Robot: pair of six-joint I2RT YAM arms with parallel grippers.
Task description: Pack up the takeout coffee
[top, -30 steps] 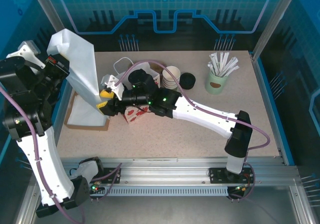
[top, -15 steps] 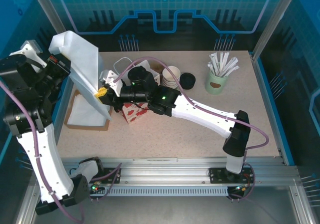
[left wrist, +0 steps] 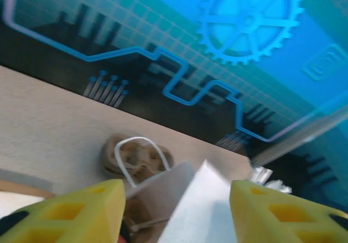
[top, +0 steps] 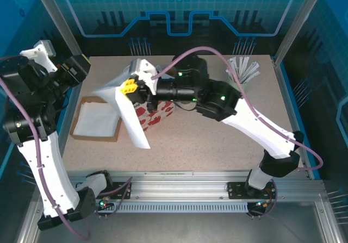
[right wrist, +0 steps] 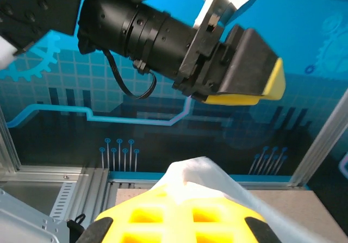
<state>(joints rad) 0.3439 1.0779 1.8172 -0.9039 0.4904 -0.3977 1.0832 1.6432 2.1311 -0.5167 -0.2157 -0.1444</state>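
- Holding the bag [top: 132,118] how?
- Right fingers [top: 129,85] clamp its top edge; left fingers [left wrist: 81,210] stand open, empty. Best stand it upright and spread the mouth before loading.
- Coffee?
- Hidden, I judge, behind the right arm [top: 244,118].
- Surroundings?
- Speckled beige worktop [top: 217,145], blue circuit-patterned walls [top: 179,14].

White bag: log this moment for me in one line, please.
right gripper: shut on white paper bag | bag: tilted, hanging from grip | left gripper: open, apart from bag
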